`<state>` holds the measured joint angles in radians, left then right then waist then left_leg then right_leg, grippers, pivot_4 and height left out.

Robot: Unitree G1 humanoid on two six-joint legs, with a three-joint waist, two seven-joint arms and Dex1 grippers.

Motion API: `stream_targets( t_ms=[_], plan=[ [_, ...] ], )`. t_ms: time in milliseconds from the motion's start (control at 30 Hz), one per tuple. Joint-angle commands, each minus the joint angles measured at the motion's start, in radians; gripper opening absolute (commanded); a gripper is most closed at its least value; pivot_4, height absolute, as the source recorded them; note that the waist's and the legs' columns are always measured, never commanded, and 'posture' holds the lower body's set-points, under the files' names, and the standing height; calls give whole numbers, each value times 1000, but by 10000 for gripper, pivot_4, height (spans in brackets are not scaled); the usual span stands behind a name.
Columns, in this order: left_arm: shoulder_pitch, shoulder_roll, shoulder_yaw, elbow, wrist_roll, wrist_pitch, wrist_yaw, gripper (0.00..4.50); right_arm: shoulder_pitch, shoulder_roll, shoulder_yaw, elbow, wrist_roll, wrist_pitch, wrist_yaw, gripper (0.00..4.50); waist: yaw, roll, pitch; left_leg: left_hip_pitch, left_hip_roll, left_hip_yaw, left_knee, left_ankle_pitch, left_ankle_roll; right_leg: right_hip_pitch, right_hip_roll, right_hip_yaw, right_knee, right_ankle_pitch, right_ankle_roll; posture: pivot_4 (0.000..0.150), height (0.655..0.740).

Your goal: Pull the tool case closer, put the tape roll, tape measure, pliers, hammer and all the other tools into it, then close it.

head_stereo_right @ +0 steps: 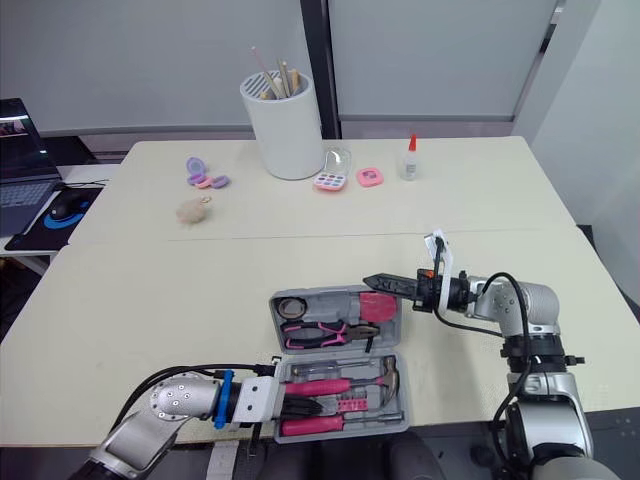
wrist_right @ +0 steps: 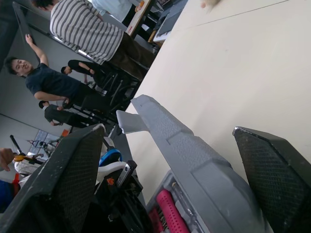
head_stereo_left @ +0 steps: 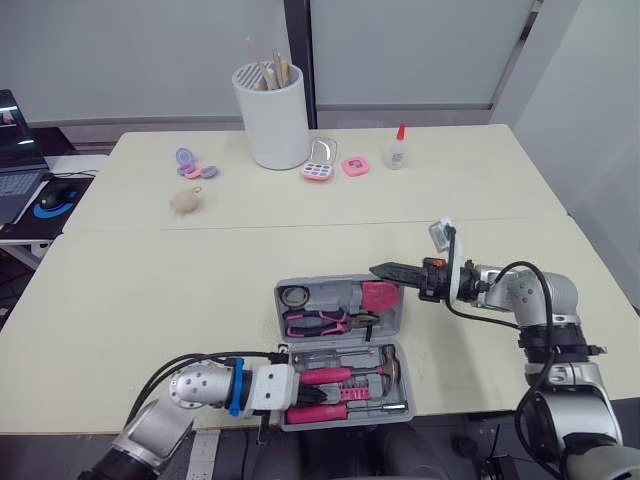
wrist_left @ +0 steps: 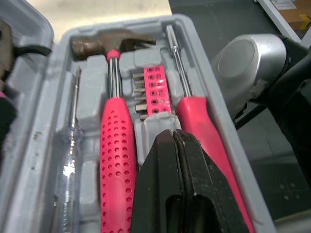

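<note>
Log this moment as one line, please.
tool case open, hammer and pliers inside | left gripper shut over hammer half | right gripper open astride other half's edge | closing not yet done

an office or lab workroom, seen from above a pair of work tables.
we see two wide cream tables (head_stereo_left: 150,290) pushed edge to edge, with frosted glass partitions (head_stereo_left: 150,50) behind them. on a side desk (head_stereo_left: 20,232) at the left sit a laptop (head_stereo_left: 15,150) and a mouse (head_stereo_left: 58,190) on a blue mouse pad (head_stereo_left: 45,208). the right wrist view looks past the table edge to several people (wrist_right: 77,29), with black chairs (wrist_right: 109,82) near them. a white pot of sticks (head_stereo_left: 272,115) and a small glue bottle (head_stereo_left: 398,148) stand toward the back of the tables.
</note>
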<state>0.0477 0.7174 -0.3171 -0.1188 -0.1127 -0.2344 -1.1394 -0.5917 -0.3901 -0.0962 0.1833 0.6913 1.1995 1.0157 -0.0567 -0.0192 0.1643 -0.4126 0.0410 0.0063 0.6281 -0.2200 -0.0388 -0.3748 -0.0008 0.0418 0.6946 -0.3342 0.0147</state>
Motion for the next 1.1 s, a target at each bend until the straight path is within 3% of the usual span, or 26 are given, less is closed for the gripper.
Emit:
stream_targets(
  t_ms=[33, 167, 300, 500, 600, 700, 800, 867, 1000, 1100],
  plan=[
    [62, 65, 80, -153, -88, 51, -6, 0, 14, -23, -7, -95, 62, 35, 3, 44825, 0, 0, 0, -1, 0, 0, 0, 0, 0, 0, 0, 0, 0, 0, 0, 1500, 7400],
    [153, 163, 180, -275, -169, 131, -22, 0, 40, -41, -19, -178, 119, 95, -13, 44825, 0, 0, 1, -2, 0, -1, 0, 0, 0, -1, 0, -1, -1, 0, 0, 1500, 7400],
    [272, 259, 292, -278, -208, 174, -55, 0, 76, -65, -31, -293, 200, 175, -28, 44825, 0, 0, 1, -2, 1, -1, 0, 0, 0, -2, 0, -1, -1, 0, 0, 1500, 7400],
    [318, 261, 363, -23, -129, 103, -33, 0, 201, -170, -30, -514, 349, 289, -21, 44825, 6, -1, 2, -2, 1, -1, 0, 0, 0, -2, 0, -2, -1, 0, 0, 1500, 7400],
    [295, 231, 372, 14, -124, 112, 2, 0, 254, -226, -20, -585, 377, 274, -22, 44825, 11, -2, 3, -3, 1, -1, 0, 0, 0, -2, 0, -2, -3, 0, 0, 1500, 7400],
    [259, 188, 363, 5, -109, 145, 59, 0, 289, -289, 5, -620, 291, 150, -37, 44825, 16, -3, 4, -3, 1, 0, 1, 0, 0, -2, 0, -1, -4, 0, 1, 1500, 7400],
    [251, 148, 348, -50, -100, 195, 109, 0, 318, -358, 134, -576, -17, -204, -68, 43128, 16, -6, 3, -3, 2, 1, 1, 0, 0, -2, 0, -1, -5, 1, 1, 1500, 7400],
    [253, 128, 340, -91, -92, 229, 137, 0, 323, -397, 205, -514, -193, -404, -93, 38580, 16, -6, 3, -3, 2, 2, 1, 0, 0, -2, 0, 0, -6, 1, 3, 1500, 7400],
    [255, 98, 323, -160, -75, 304, 185, 0, 352, -466, 289, -417, -418, -675, -96, 24686, 20, -6, 3, -3, 2, 2, 1, 0, 0, -2, 0, 0, -6, 2, 1, 1500, 7400],
    [254, 90, 294, -193, -41, 352, 211, 0, 395, -520, 361, -389, -548, -825, -68, 17520, 25, -7, 4, -3, 1, 1, 1, 0, 0, -2, 0, 0, -6, 2, 1, 1500, 7400]
  ],
)
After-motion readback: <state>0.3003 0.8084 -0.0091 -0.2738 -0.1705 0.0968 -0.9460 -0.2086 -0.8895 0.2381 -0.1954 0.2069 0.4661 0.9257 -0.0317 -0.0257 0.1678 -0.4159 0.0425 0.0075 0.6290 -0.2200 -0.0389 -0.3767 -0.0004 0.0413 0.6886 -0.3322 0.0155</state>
